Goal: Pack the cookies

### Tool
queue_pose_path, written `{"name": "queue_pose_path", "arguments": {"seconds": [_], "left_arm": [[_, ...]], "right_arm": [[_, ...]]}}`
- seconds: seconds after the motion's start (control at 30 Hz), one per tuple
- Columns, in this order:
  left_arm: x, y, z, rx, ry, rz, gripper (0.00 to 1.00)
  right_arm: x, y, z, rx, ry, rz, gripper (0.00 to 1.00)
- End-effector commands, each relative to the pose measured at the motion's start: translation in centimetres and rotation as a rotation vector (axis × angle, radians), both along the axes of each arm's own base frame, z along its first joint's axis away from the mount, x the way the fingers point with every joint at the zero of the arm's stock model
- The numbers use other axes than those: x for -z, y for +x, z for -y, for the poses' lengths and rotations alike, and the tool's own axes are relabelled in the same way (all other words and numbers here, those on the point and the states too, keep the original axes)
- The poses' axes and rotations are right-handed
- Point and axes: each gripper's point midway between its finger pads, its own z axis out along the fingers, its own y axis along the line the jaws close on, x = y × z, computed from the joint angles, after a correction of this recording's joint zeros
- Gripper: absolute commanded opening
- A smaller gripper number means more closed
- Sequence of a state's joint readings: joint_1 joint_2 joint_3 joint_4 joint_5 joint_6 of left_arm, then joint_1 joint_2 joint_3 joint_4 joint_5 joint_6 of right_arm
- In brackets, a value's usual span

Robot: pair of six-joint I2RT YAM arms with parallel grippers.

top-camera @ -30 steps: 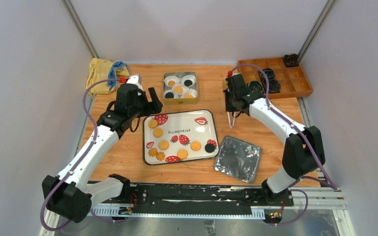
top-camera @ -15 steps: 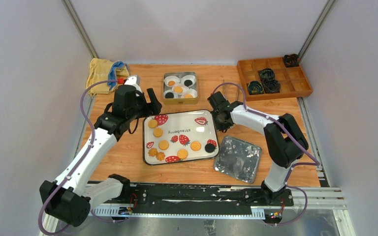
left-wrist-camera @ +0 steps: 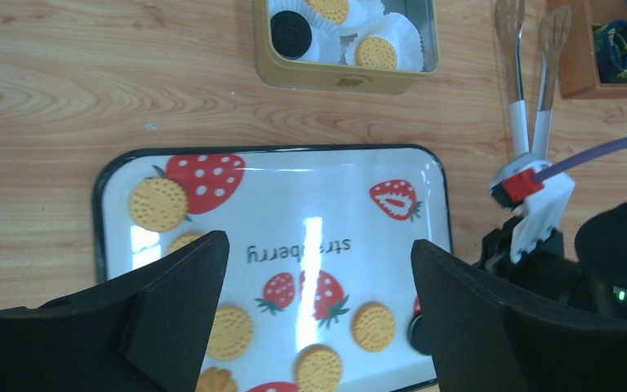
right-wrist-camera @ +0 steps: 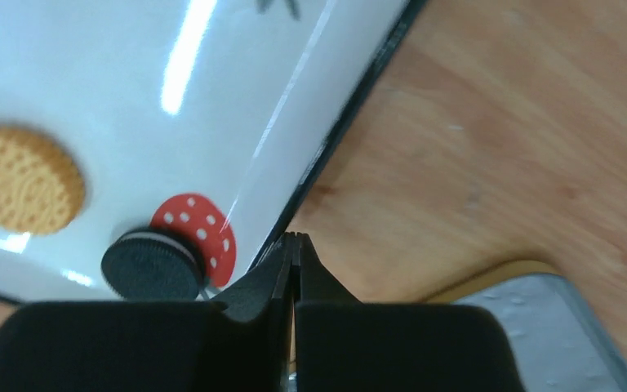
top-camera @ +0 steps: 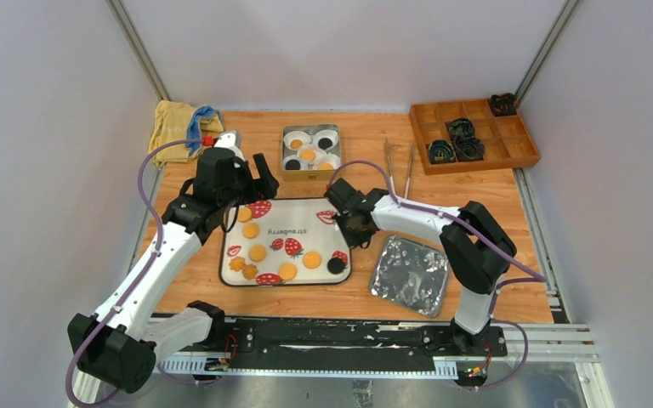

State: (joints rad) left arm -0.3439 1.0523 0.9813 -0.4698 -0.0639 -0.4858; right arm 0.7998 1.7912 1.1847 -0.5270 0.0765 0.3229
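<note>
Several golden cookies (top-camera: 258,252) and one black cookie (top-camera: 336,265) lie on a white strawberry-print tray (top-camera: 306,211). My left gripper (top-camera: 251,183) is open and empty, above the tray's far left corner; its wrist view shows the open gripper (left-wrist-camera: 318,253) over the cookies (left-wrist-camera: 373,327). My right gripper (top-camera: 353,223) is shut and empty, low at the tray's right edge. In the right wrist view the right gripper (right-wrist-camera: 294,238) touches the tray's black rim (right-wrist-camera: 351,106), beside the black cookie (right-wrist-camera: 151,265).
A gold tin (top-camera: 311,174) of white paper cups, some holding cookies, stands behind the tray. Tongs (top-camera: 398,170) lie on the table right of it. A foil lid (top-camera: 408,274) lies front right. A wooden organiser (top-camera: 474,157) stands back right and a yellow cloth (top-camera: 174,123) back left.
My right arm swung from the back right down to the tray's right edge, leaving the tongs on the table. The tray then slid left. The left arm barely moved.
</note>
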Motion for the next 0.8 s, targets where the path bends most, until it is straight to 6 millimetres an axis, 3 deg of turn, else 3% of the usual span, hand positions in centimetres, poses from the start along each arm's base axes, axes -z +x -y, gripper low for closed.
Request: {"name": "queue_pose_path", "arguments": {"seconds": [0.0,0.1,0.3,0.47,0.6,0.7,0.77], "left_arm": [[-0.7,-0.4,0.0,0.007,0.000,0.012,0.89],[-0.7,-0.5,0.0,0.006,-0.001,0.012,0.89],[-1.1,-0.8,-0.7,-0.008,0.022,0.025,0.89],[-1.7,-0.9,-1.3,-0.030,0.043,0.042,0.89],[-1.5,-0.5,0.7,0.043,-0.021,0.032,0.88],[0.3,-0.3,2.6,0.105,-0.048,-0.021,0.75],[1.9,-0.6,3.7,0.151,-0.027,-0.051,0.66]], "right_arm": [[-1.5,-3.9,-5.8,-0.119,0.102,-0.090,0.01],[-1.7,-3.7,-8.1,-0.131,0.135,-0.101,0.01],[-1.5,-1.6,-11.2,-0.130,0.159,-0.097,0.00],[-2.8,-0.4,-8.7,-0.073,0.125,-0.022,0.00],[-3.9,0.1,-5.9,-0.010,0.094,0.038,0.00],[-5.6,0.2,-4.5,0.024,0.093,0.097,0.00],[-6.9,0.7,-2.4,0.089,0.048,0.157,0.00]]}}
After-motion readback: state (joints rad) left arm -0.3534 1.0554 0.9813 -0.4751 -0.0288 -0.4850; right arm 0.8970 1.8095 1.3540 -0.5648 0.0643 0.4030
